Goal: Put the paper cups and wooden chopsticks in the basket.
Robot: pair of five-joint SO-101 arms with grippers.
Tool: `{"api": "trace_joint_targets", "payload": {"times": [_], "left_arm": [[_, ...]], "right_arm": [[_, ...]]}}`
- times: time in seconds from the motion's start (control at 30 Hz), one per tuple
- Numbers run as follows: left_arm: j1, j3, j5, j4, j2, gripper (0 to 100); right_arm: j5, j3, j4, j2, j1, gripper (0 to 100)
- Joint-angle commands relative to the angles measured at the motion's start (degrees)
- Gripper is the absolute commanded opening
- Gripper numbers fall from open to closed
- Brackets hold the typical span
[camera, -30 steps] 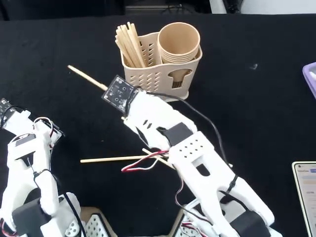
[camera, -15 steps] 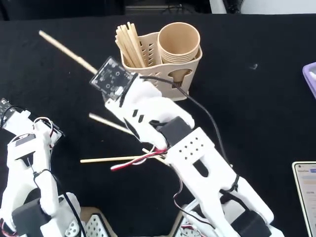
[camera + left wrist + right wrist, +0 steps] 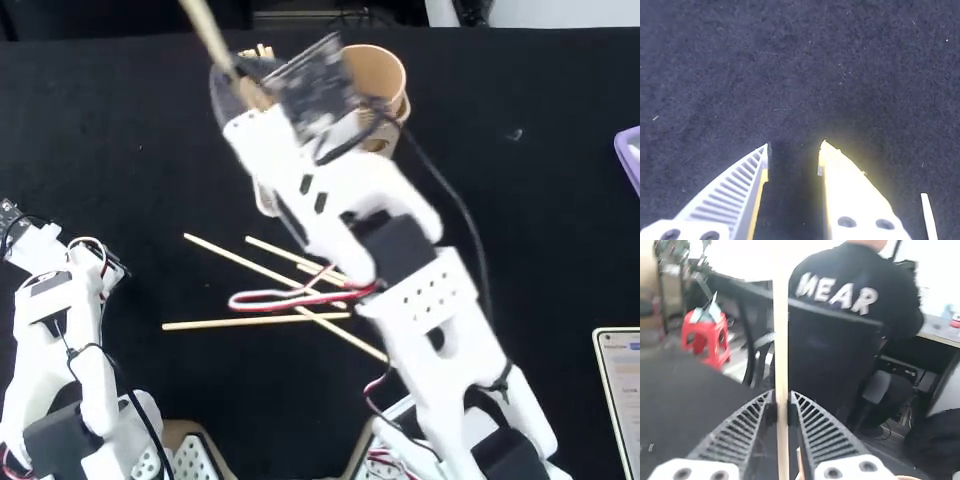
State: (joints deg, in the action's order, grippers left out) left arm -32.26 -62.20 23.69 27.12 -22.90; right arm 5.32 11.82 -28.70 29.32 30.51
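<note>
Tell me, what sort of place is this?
Probably an office or lab workroom: a robot's left arm and right arm sit at a black-clothed table, and beyond it stand an office chair, a desk and a red stool.

Table [image 3: 540, 200] covered in black cloth, several wooden chopsticks [image 3: 240, 322] laid crossed near its middle, purple object [image 3: 630, 150] and screen [image 3: 620, 380] set at its right edge.

Right arm extended high, right hand [image 3: 781, 396] clamping a chopstick [image 3: 781, 315], left hand [image 3: 794, 147] low, seemingly part-open.

No legible print on the table [image 3: 560, 200] or its things
</note>
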Motion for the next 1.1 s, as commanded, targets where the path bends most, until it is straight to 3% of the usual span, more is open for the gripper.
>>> {"api": "trace_joint_targets", "payload": {"times": [0.0, 0.33, 0.6, 1.07], "left_arm": [[-0.13, 4.00, 0.35, -0.53, -0.18, 17], [-0.22, 4.00, 0.35, -0.53, -0.18, 17], [-0.40, 4.00, 0.35, -0.53, -0.18, 17], [-0.31, 4.00, 0.35, -0.53, -0.18, 17]], "right_arm": [[-2.55, -4.88, 2.29, 0.48, -2.90, 1.1], [-2.20, -4.97, 20.57, -7.43, -5.19, 1.1], [-2.64, -2.33, 20.40, -15.16, -9.32, 1.1], [-2.37, 8.57, 17.93, -15.25, -8.97, 3.4]]}}
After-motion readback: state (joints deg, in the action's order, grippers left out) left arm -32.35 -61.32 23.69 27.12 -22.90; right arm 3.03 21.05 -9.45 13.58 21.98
